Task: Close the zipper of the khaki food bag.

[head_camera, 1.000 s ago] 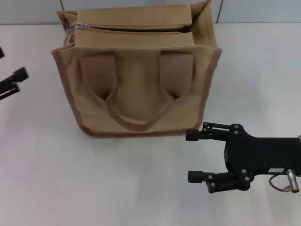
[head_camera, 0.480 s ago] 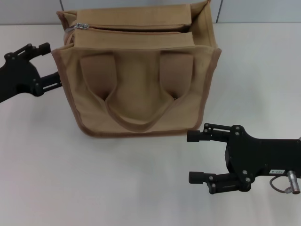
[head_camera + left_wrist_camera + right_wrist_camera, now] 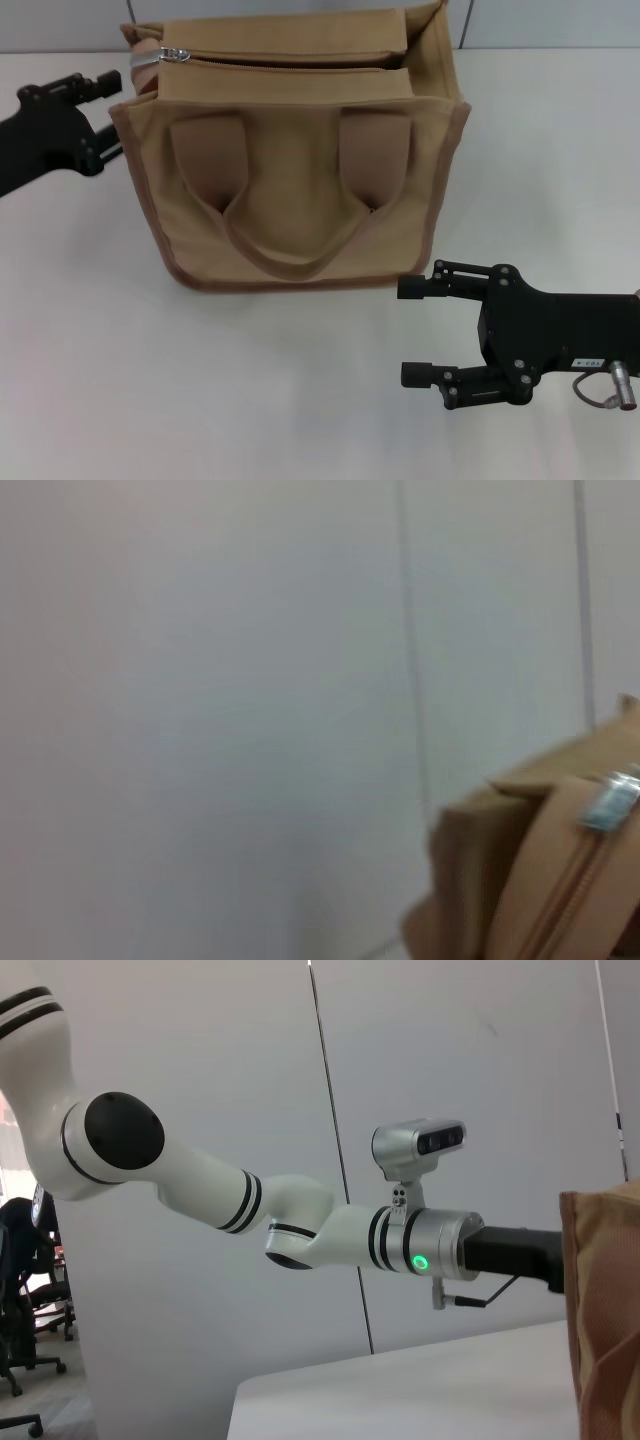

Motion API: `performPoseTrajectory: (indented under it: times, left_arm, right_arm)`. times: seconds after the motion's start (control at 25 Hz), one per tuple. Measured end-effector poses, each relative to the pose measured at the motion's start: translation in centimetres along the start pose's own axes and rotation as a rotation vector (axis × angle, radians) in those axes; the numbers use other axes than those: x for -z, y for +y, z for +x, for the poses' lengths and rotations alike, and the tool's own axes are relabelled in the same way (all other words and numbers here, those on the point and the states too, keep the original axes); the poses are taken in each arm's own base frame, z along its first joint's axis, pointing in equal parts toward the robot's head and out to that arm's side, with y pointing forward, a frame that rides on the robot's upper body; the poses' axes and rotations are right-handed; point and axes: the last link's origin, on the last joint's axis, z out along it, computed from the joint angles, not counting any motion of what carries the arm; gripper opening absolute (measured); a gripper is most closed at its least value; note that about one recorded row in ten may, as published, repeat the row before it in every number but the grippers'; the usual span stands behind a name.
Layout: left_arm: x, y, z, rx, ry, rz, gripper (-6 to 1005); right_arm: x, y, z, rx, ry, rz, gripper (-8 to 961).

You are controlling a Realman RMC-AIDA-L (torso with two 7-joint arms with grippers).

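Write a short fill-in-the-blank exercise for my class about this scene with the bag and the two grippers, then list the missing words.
1. The silver pull of the zipper sits at the bag's ____ end.
2. The left gripper is beside the khaki food bag, and its fingers are ____.
3. The right gripper hovers over the ____, in front of the bag.

Missing words: left; open; table

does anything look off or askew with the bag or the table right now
Nothing stands out. The khaki food bag sits upright on the table, its zipper closed with the pull at the left end. Left gripper is beside that end; right gripper is parked in front.
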Motion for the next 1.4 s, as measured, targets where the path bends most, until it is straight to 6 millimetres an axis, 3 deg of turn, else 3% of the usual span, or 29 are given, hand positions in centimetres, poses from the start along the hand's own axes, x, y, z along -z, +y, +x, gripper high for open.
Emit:
performPoseTrajectory:
  times: [0.4, 0.64, 1.04, 1.4]
  left_arm:
    - [1.2, 0.2, 1.1, 0.022, 0.108, -0.002, 223]
    - [1.8, 0.4, 1.5, 0.025, 0.146, -0.012, 6]
    - [1.8, 2.3, 3.5, 0.000, 0.256, -0.171, -1]
    - [1.2, 2.9, 4.4, -0.017, 0.294, -0.228, -1]
  right_arm:
    - [0.2, -0.1, -0.1, 0.022, -0.015, 0.019, 818]
    - [0.3, -0.1, -0.4, 0.027, -0.037, 0.024, 818]
    - [0.9, 0.2, -3.1, -0.026, -0.174, -0.049, 817]
    - [1.3, -0.2, -4.1, -0.091, -0.203, -0.060, 817]
